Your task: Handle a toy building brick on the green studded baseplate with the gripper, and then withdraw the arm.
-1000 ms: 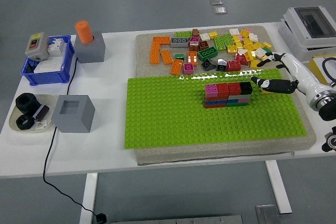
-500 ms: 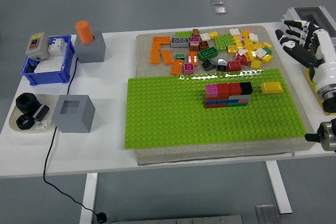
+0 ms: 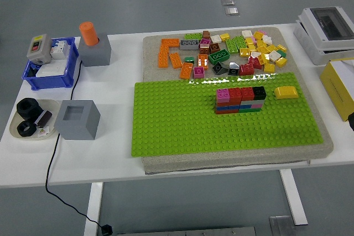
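- Though the table (image 3: pixel 116 161) is in full view from the head camera, neither robot hand shows in it, so how far open the fingers are, or what they hold, cannot be told.
- A yellow brick (image 3: pixel 286 92) sits alone on the green baseplate (image 3: pixel 182 125), near its far right corner.
- Just left of it stands a short wall of bricks (image 3: pixel 240 100) with pink, red and black tops.
- Loose bricks (image 3: pixel 232 53) lie in a pile on the mat beyond the baseplate.
- A grey block (image 3: pixel 77 119) sits at the left.
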